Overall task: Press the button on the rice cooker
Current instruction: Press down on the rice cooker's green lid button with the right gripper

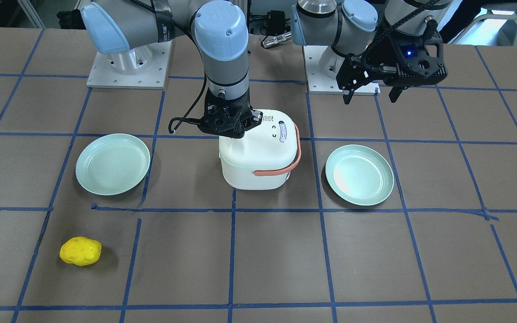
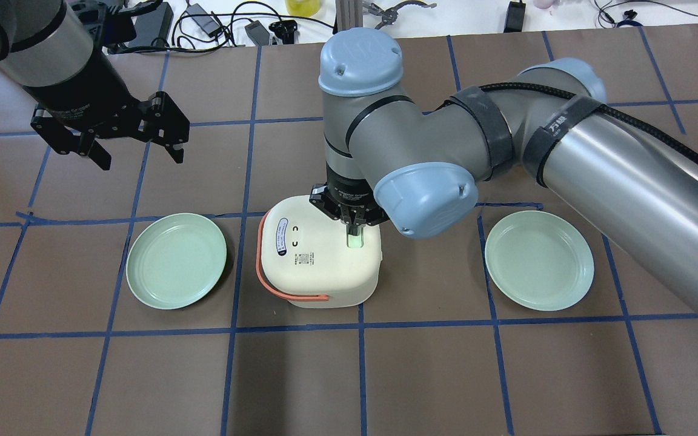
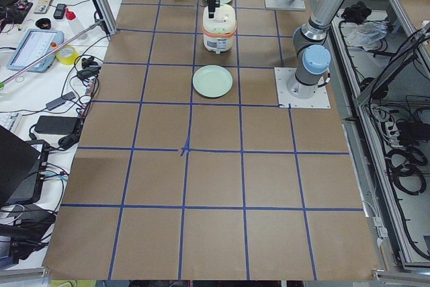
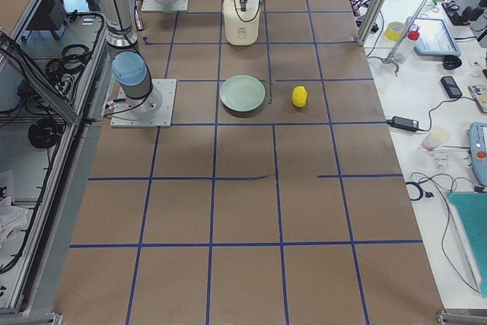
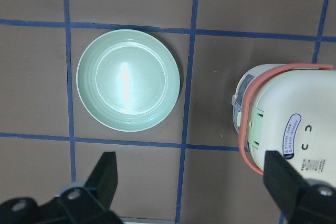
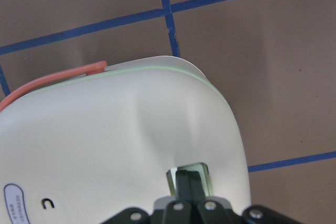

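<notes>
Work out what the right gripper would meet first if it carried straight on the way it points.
The button on the rice cooker lid: the right gripper points straight down with its shut fingers right over it. Whether they already touch is unclear.

We find the cooker [image 2: 319,266] mid-table [image 2: 422,375], with one plate [image 2: 176,260] on the robot's left and another plate [image 2: 538,260] on its right, both apart from it. Beyond the right plate, toward the operators, lies a lumpy toy [image 1: 80,251]. The right gripper [image 2: 353,230] stands on the button [image 2: 355,242], in the lid's right part. The left gripper [image 2: 141,158] hangs over the table's left part.
</notes>
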Tool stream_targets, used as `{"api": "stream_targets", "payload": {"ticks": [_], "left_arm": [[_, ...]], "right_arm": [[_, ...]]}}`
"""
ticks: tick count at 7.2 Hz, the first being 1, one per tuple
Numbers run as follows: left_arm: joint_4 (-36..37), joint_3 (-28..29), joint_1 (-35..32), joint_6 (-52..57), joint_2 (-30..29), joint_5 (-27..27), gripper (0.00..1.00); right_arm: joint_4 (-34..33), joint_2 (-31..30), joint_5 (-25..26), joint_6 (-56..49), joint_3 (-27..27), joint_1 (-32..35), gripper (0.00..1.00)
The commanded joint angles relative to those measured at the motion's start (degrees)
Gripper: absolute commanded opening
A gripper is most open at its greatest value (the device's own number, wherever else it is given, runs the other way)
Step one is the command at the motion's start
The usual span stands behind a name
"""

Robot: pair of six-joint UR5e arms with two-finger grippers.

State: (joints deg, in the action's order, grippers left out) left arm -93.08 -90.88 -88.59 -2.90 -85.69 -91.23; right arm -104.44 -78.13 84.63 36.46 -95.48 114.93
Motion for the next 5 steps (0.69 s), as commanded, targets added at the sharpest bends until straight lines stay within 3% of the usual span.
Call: {"api": "stream_targets", "payload": {"ticks": [1,2,3,5], "left_arm": [[0.0,0.0,0.0,0.0,0.0,0.0,1.0],[0.0,0.0,0.0,0.09,0.0,0.0,1.0],[0.0,0.0,0.0,0.0,0.0,0.0,1.0],[0.0,0.0,0.0,0.09,0.0,0.0,1.0]], "right_arm": [[0.19,-0.96,0.44,0.18,1.68,0.03,0.0],[2.98,-2.53,0.79,-0.08,2.92,0.12,0.75],[4.92,-3.68,0.71,-0.77,3.89,0.03,1.0],[4.77,-3.87,1.84,-5.57,7.39,-2.24,1.0]]}}
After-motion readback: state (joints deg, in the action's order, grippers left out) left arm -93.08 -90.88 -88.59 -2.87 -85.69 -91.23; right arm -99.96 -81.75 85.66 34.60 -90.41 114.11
